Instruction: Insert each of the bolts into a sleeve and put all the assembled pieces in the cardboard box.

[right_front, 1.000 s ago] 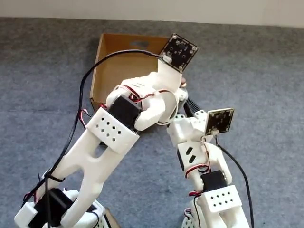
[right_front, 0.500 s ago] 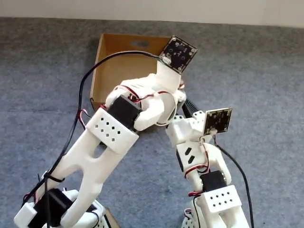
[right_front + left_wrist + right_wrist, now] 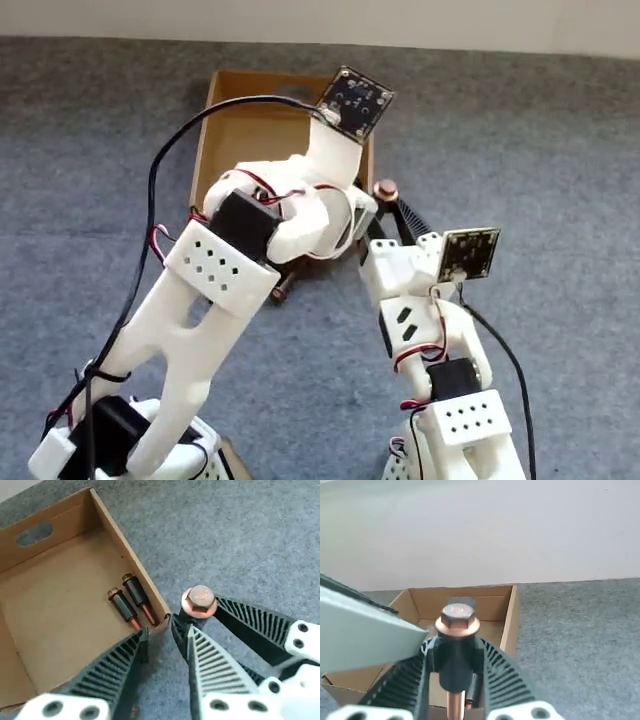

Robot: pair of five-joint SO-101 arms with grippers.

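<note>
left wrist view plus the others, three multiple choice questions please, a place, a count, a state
1. Where is the bolt held by the right gripper? A in the box B beside the box, above the carpet C lying on the carpet
2. How many sleeved bolts lie in the box? A one B two C four
3. The left gripper is: A open, empty B shut on a bolt C shut on a sleeve
Key: 1 B, its head stands outside the box wall; 2 B, a pair lies side by side; 3 A, fingers spread, holding nothing.
</note>
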